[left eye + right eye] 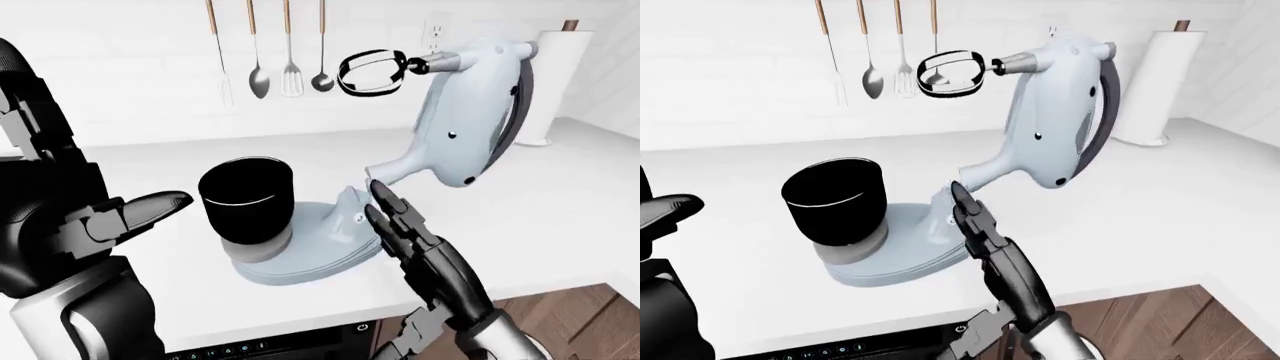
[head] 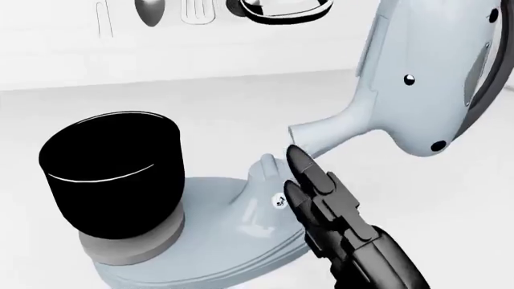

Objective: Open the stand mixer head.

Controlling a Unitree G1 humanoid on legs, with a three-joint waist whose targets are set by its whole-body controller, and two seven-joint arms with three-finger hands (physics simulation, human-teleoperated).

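The pale blue stand mixer stands on the white counter [image 1: 560, 217]. Its head [image 1: 470, 112] is tilted far up and back, with the black beater [image 1: 372, 73] pointing up left toward the wall. The black bowl [image 1: 246, 199] sits on the mixer base [image 1: 320, 247]. My right hand [image 1: 392, 210] is open, fingers straight, with its fingertips [image 2: 299, 158] just under the head's lower neck beside the hinge post. My left hand [image 1: 130, 217] is open, held left of the bowl, apart from it.
Several utensils [image 1: 270, 52] hang on the wall at the top. A paper towel roll [image 1: 555, 82] stands right of the mixer. A dark appliance panel [image 1: 270, 346] shows under the counter's near edge, with wooden cabinet fronts [image 1: 570, 322] at bottom right.
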